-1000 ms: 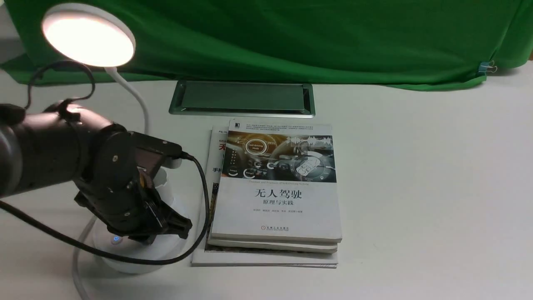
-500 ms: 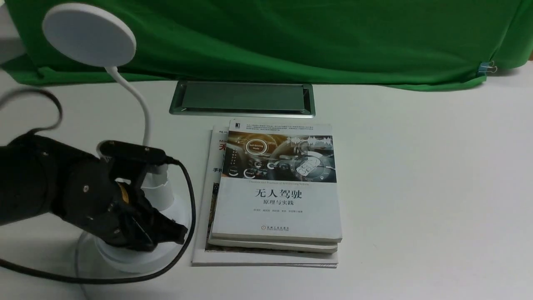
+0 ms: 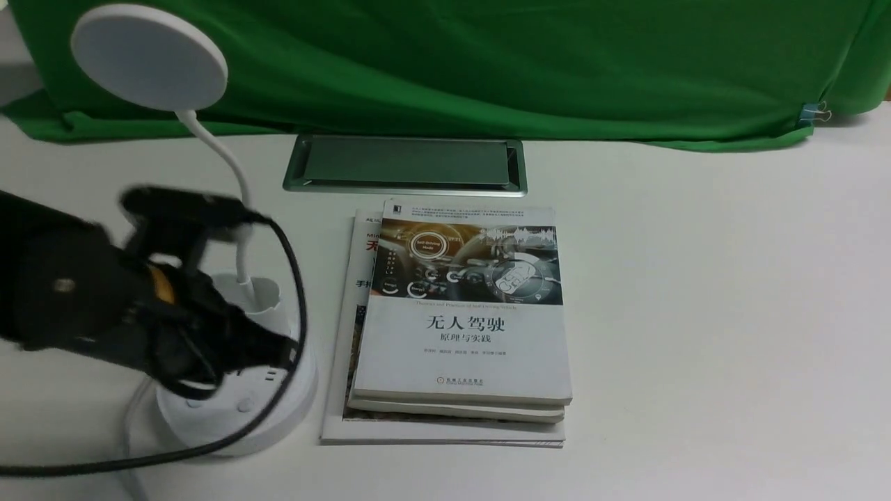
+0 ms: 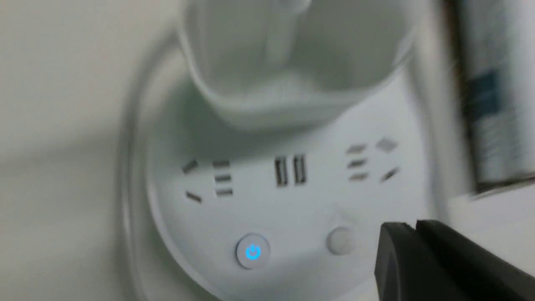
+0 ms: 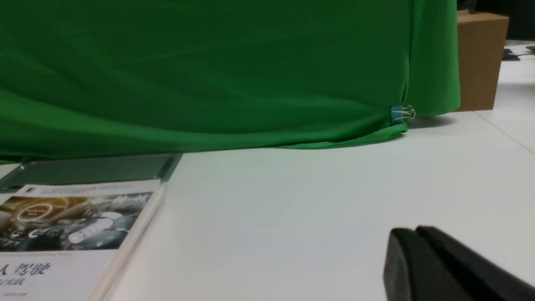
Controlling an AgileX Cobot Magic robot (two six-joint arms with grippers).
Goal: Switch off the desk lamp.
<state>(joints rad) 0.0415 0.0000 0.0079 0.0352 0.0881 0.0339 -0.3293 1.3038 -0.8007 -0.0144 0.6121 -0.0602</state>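
Note:
The white desk lamp stands at the table's left. Its flat disc head (image 3: 149, 56) is dark, on a thin bent neck (image 3: 237, 188) rising from a small cup holder (image 3: 254, 303) on the round base (image 3: 237, 410). In the left wrist view the base (image 4: 292, 200) shows sockets, a blue-lit power button (image 4: 252, 252) and a plain round button (image 4: 340, 241). My left gripper (image 3: 282, 351) is shut and empty, raised just above the base; its tips (image 4: 411, 228) hover beside the plain button. My right gripper (image 5: 411, 232) is shut and empty above bare table.
A stack of books (image 3: 459, 320) lies right beside the lamp base. A metal cable hatch (image 3: 404, 163) is set into the table behind the books. A green cloth (image 3: 487, 62) hangs along the back. The lamp's cord (image 3: 132, 431) trails off the front left.
The lamp head was lit one second ago and is dark since. My left gripper has lifted off the base, uncovering the buttons.

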